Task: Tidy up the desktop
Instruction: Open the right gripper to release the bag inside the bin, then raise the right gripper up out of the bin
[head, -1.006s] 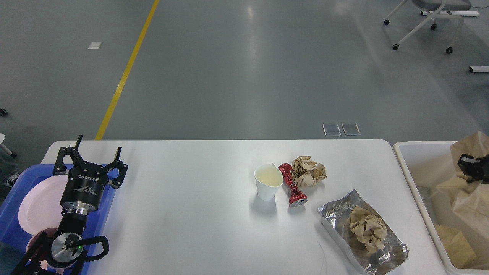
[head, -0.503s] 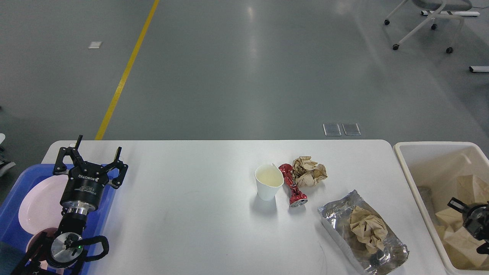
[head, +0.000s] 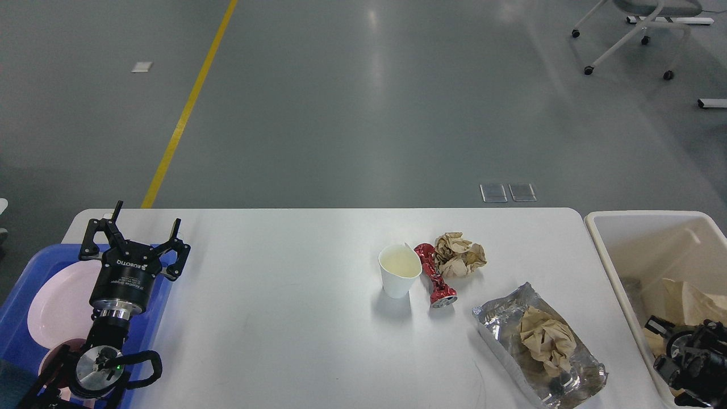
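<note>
While the left claw [head: 133,241] hangs wide open and empty over the blue tray [head: 162,295], the right claw [head: 690,358] sits low in the cream bin [head: 602,238], too dark to tell its state. Near the white counter [head: 284,318]'s right side stand a paper cup [head: 399,270], touching a crushed red can [head: 433,276], with a paper wad [head: 459,255] and foil bag [head: 539,346] nearby. Reaching for the can could tip the cup and spill whatever it holds.

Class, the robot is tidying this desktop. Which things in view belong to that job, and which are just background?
Job:
desktop
paper cup
crushed red can
crumpled paper
foil bag
cream bin
blue tray

Background:
office chair
yellow floor line
</note>
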`<state>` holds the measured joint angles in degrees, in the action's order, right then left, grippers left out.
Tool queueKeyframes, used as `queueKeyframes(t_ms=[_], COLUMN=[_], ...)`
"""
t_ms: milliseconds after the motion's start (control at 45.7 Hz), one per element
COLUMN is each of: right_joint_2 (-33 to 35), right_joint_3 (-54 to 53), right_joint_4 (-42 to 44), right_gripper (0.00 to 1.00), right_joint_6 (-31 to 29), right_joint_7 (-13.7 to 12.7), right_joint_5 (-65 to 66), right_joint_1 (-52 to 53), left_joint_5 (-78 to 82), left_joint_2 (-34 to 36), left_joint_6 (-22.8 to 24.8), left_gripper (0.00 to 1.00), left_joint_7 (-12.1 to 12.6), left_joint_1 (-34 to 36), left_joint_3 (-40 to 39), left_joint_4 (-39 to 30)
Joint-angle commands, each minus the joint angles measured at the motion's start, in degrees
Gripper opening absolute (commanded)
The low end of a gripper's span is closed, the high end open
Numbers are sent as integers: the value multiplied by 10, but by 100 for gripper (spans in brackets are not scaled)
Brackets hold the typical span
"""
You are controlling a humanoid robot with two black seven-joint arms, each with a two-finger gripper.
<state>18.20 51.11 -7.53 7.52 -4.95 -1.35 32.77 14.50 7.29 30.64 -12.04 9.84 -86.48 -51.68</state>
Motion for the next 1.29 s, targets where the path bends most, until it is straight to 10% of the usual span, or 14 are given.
queueKeyframes(t_ms=[0, 241, 678, 1268], right_joint_2=[-6, 1, 87, 108], right_joint_3=[0, 0, 12, 175], right_joint_4=[1, -4, -174, -604], right_gripper=[39, 98, 100, 100], right_joint_6=[16, 46, -27, -448], right_joint_7=[0, 1, 4, -1], right_joint_5=[-1, -1, 33, 162], right_joint_1=[-2, 5, 168, 752], left_joint_5=[0, 0, 0, 0], left_joint_2=[0, 0, 0, 0], left_joint_6=[0, 0, 0, 0], left_gripper=[96, 96, 96, 96], left_joint_7=[0, 0, 0, 0], left_joint_1=[0, 0, 0, 0], left_joint_3=[0, 0, 0, 0], left_joint_4=[0, 0, 0, 0])
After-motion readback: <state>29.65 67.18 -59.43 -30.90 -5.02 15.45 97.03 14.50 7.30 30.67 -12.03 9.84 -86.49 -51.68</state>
